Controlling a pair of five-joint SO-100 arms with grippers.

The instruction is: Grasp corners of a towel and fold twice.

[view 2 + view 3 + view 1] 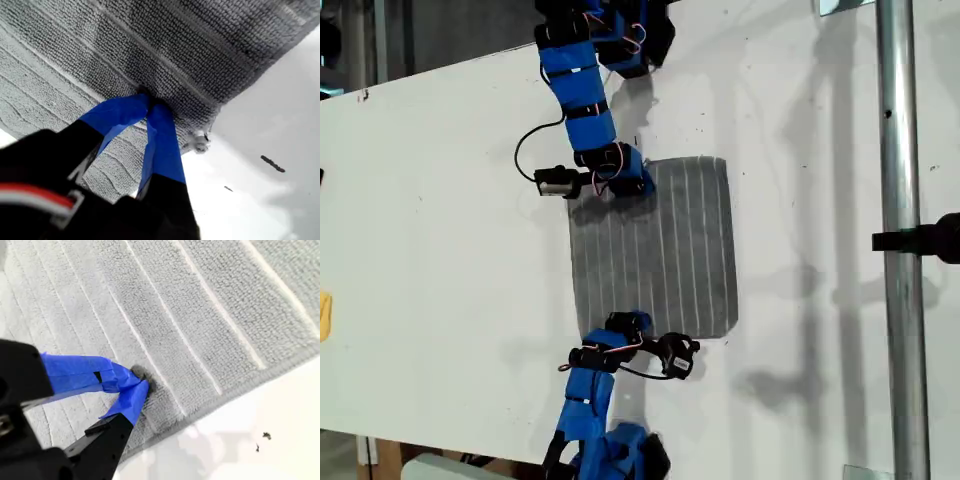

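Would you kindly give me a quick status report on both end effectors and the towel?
My first gripper pinched shut on the towel edge. My second gripper likewise. Towel flat, unfolded on the white table. Nothing in the way.

Overhead exterior view; wrist views close on towel (655,250).
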